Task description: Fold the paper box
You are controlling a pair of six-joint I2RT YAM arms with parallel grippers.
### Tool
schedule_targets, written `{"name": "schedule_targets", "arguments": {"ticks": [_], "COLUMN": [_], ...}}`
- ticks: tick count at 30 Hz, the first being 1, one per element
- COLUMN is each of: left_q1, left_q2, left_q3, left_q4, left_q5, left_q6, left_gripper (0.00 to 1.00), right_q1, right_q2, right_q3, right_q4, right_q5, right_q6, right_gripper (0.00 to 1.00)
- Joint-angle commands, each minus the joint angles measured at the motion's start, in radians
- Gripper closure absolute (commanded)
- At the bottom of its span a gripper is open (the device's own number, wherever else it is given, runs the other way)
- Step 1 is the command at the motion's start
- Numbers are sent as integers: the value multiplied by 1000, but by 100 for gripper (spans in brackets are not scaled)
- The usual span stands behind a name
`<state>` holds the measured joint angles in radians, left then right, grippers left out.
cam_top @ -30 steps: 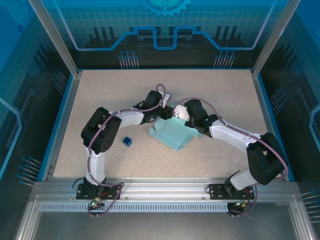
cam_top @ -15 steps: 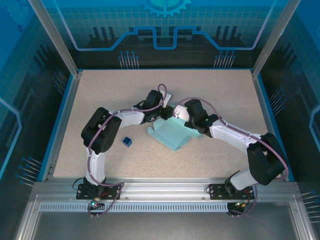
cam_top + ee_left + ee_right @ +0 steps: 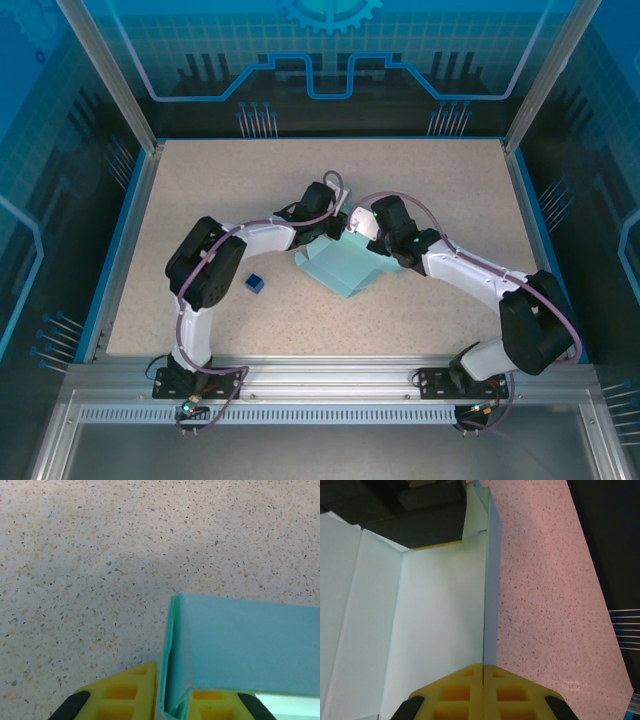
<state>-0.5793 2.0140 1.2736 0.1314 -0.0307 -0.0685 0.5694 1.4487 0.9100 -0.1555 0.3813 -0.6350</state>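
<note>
Paper box (image 3: 345,268) sits mid-table. It is pale blue thin card, only partly formed: creased panels lie flat and a far wall stands upright.

Both grippers meet at its 12 o'clock edge, and the body of the box extends from them toward 6 o'clock. Its long axis appears to run roughly 10 to 4 o'clock.

Left gripper (image 3: 172,686): fingers pinch a doubled wall at the 11 o'clock corner.

Right gripper (image 3: 483,669): fingers pressed together, with the thin wall edge running into their seam.

Judgement: the arms are equally near, so the fold turns on that shared far wall.

Small dark blue cube (image 3: 254,283) lies apart at 9 o'clock.
</note>
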Motion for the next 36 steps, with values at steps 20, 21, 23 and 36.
{"name": "schedule_targets", "arguments": {"ticks": [20, 21, 23, 36], "left_q1": [68, 70, 71, 72], "left_q2": [-69, -72, -72, 13], "left_q3": [-98, -100, -100, 40], "left_q4": [-35, -43, -59, -208], "left_q5": [231, 243, 271, 325], "left_q6": [35, 33, 38, 110], "left_gripper": [45, 45, 44, 45], "right_q1": [-26, -28, -29, -26], "right_q2": [11, 11, 11, -18], "right_q3": [14, 14, 13, 1], "right_q4": [-87, -87, -83, -50], "right_q5": [39, 38, 39, -1], "right_q6": [41, 41, 39, 22], "right_gripper": [100, 100, 100, 100]}}
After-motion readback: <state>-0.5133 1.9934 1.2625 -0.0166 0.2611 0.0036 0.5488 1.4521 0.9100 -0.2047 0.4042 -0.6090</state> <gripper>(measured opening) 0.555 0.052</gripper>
